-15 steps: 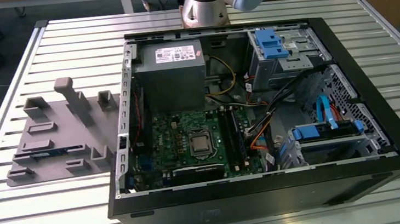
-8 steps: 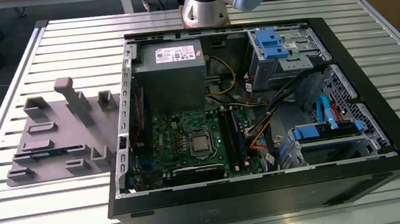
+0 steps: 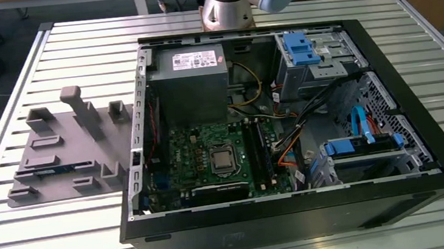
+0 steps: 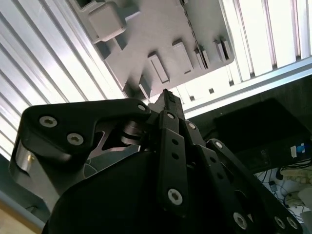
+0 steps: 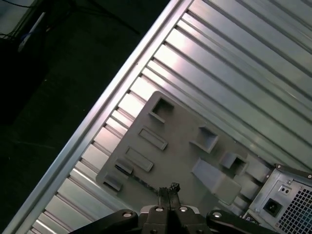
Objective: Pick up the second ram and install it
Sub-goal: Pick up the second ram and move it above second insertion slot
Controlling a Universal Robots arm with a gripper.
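Gripper (image 5: 168,189) closed together, empty, over grey holder tray (image 5: 180,141); open computer case (image 3: 280,223) just beside

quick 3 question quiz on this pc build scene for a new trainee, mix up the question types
1. True or false: the computer case lies open, with its motherboard showing.
2. In the exterior view, where is the grey tray?
A) on the table, at the exterior view's left of the case
B) inside the case
C) on top of the power supply
3. Fill in (open or shut): in the first wrist view the end effector is ___.

Key: 1 true; 2 A; 3 shut
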